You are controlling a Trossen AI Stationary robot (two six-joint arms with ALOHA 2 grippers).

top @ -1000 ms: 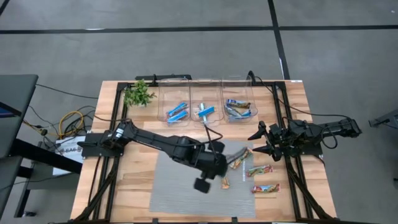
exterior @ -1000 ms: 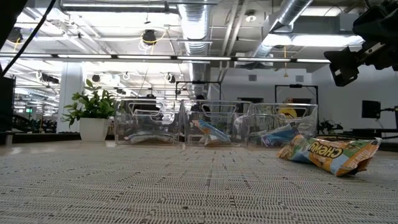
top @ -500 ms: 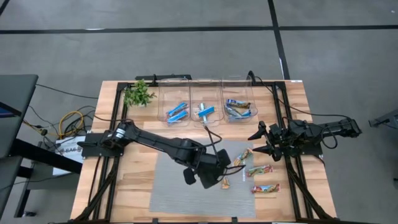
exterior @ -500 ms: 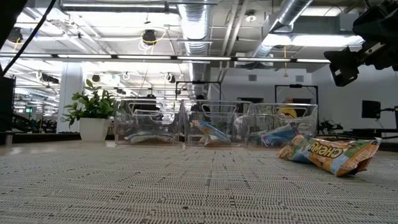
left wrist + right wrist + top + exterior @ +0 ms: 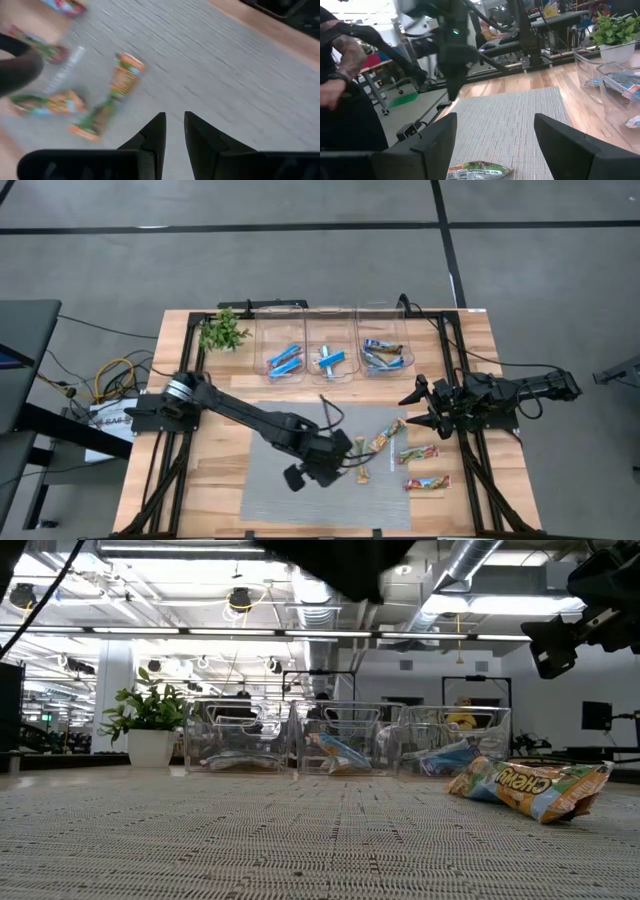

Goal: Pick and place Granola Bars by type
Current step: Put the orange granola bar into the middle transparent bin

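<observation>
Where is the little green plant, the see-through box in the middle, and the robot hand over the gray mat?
plant [image 5: 223,331], high view, on its leaves.
middle clear bin [image 5: 330,377], high view, on its near rim.
left gripper [image 5: 341,453], high view, between its fingertips over the gray mat [image 5: 280,500], on its weave.

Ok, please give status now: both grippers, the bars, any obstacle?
Left gripper over mat, fingers nearly together, empty. Right gripper open, waiting at table's right. Loose bars on the mat's right side. No obstacle seen.

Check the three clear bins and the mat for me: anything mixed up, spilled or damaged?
Nothing looks spilled or damaged. Left bin and middle bin both hold blue bars, which seems odd for sorting by type. Four unsorted granola bars lie loose at the grey mat's right edge. Left gripper hovers by them, fingers nearly shut; right gripper waits, open.
</observation>
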